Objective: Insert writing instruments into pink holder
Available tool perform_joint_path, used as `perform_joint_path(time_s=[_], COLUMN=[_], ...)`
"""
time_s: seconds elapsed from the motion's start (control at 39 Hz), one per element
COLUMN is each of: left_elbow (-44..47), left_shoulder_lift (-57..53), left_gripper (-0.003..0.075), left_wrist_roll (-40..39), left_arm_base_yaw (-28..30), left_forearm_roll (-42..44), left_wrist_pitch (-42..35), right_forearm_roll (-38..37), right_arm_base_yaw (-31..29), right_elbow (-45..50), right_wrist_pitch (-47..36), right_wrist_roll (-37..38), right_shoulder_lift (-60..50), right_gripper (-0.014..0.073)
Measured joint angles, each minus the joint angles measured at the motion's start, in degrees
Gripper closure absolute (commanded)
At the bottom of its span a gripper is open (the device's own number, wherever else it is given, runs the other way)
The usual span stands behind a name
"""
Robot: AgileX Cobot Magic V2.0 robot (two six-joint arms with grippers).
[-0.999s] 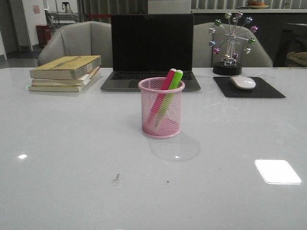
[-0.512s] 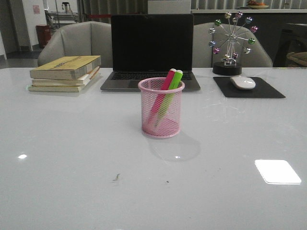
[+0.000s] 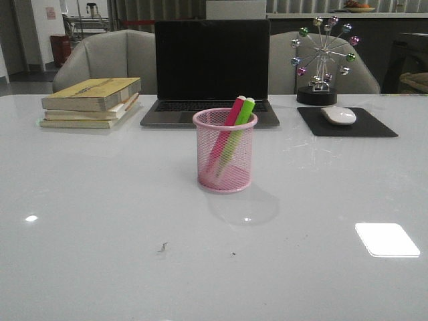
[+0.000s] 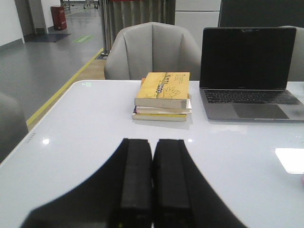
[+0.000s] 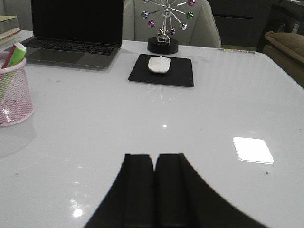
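Observation:
The pink wire-mesh holder (image 3: 225, 151) stands upright at the middle of the white table (image 3: 100, 221). Inside it lean a magenta-pink marker (image 3: 229, 120) and a lime green marker (image 3: 241, 119), tops poking over the rim toward the right. The right wrist view catches the holder (image 5: 13, 92) at its edge with the green marker (image 5: 13, 56) in it. My left gripper (image 4: 152, 141) is shut and empty, over bare table far from the holder. My right gripper (image 5: 155, 156) is shut and empty too, well apart from the holder. Neither arm shows in the front view.
A stack of books (image 3: 92, 101) lies at the back left, a dark laptop (image 3: 211, 70) behind the holder, a white mouse (image 3: 338, 115) on a black pad (image 3: 374, 127) and a ball-wheel ornament (image 3: 324, 59) at the back right. Grey chairs (image 3: 107, 57) stand beyond the table.

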Motion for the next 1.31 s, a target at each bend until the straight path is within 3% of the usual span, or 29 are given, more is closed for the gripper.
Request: perform_joint_path(time_s=[0.38, 0.61, 1.31], left_elbow=[14.2, 19.8, 19.9], left_shoulder_lift=[-9.7, -13.7, -17.2], left_gripper=[0.0623, 0.0623, 0.0623], left_wrist_roll=[0.0, 0.0, 0.0], left_arm_base_yaw=[0.5, 0.6, 0.7], left_forearm_roll=[-2.3, -2.3, -0.4], left_wrist_pitch=[-10.3, -12.2, -11.1], right_forearm_roll=[0.0, 0.0, 0.0], right_arm_base_yaw=[0.0, 0.0, 0.0], right_elbow=[0.0, 0.0, 0.0], right_wrist_pitch=[0.0, 0.0, 0.0], right_wrist_roll=[0.0, 0.0, 0.0], right_shoulder_lift=[0.0, 0.0, 0.0], right_gripper=[0.0535, 0.0535, 0.0535])
